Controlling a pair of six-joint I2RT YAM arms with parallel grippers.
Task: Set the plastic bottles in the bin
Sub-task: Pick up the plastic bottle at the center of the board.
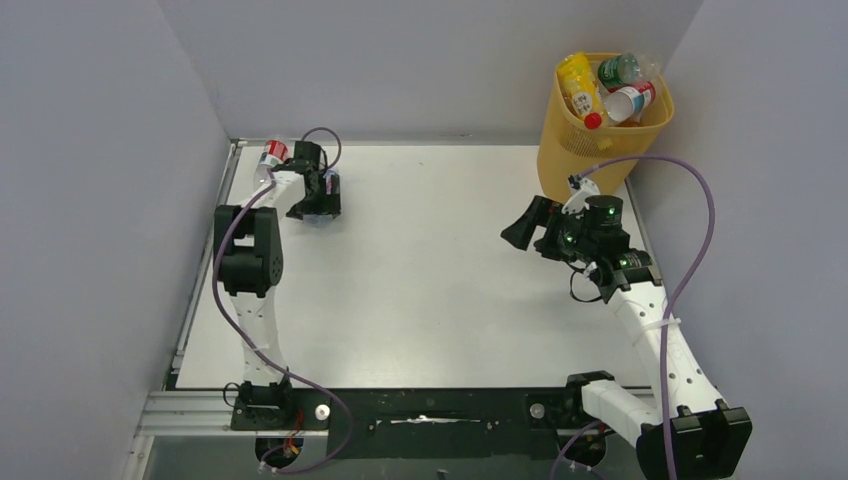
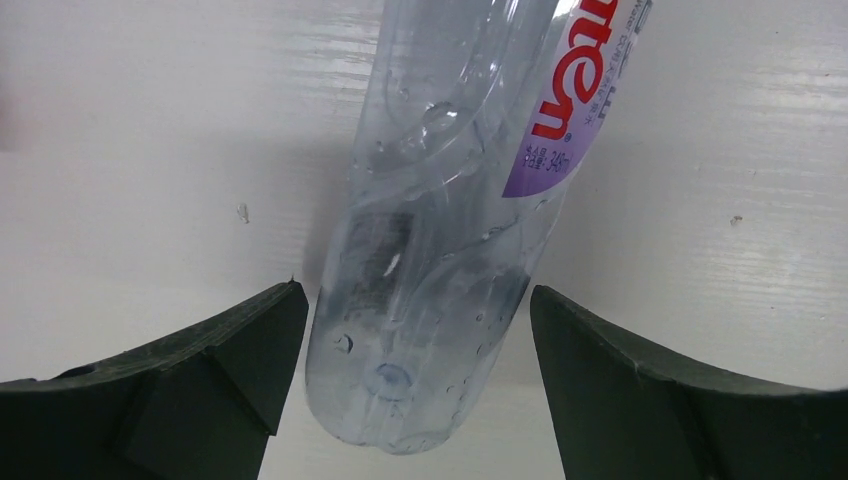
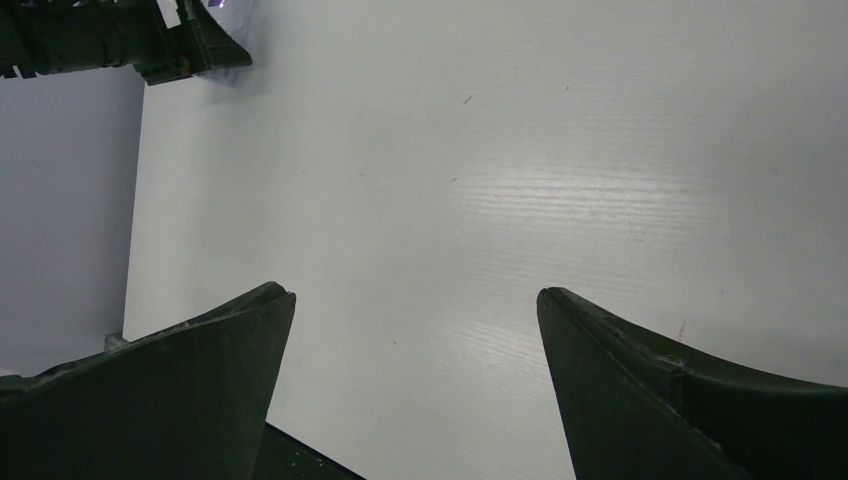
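A clear plastic bottle point(image 2: 430, 250) with a purple label and red lettering lies on the white table, its base toward the left wrist camera. My left gripper point(image 2: 415, 295) is open around that base, with a narrow gap at the left finger and a wider one at the right. In the top view this gripper point(image 1: 322, 203) is at the back left, over the same bottle point(image 1: 331, 183). A second bottle point(image 1: 272, 155) with a red label lies in the back left corner. My right gripper point(image 1: 522, 228) is open over bare table point(image 3: 415, 292). The yellow-orange bin point(image 1: 590, 150) at the back right holds several bottles.
Grey walls close the table point(image 1: 430, 270) in on the left, back and right. The bin stands just behind my right gripper, against the right wall. A purple cable point(image 1: 700, 240) loops off the right arm. A metal rail point(image 1: 200, 410) runs along the near edge.
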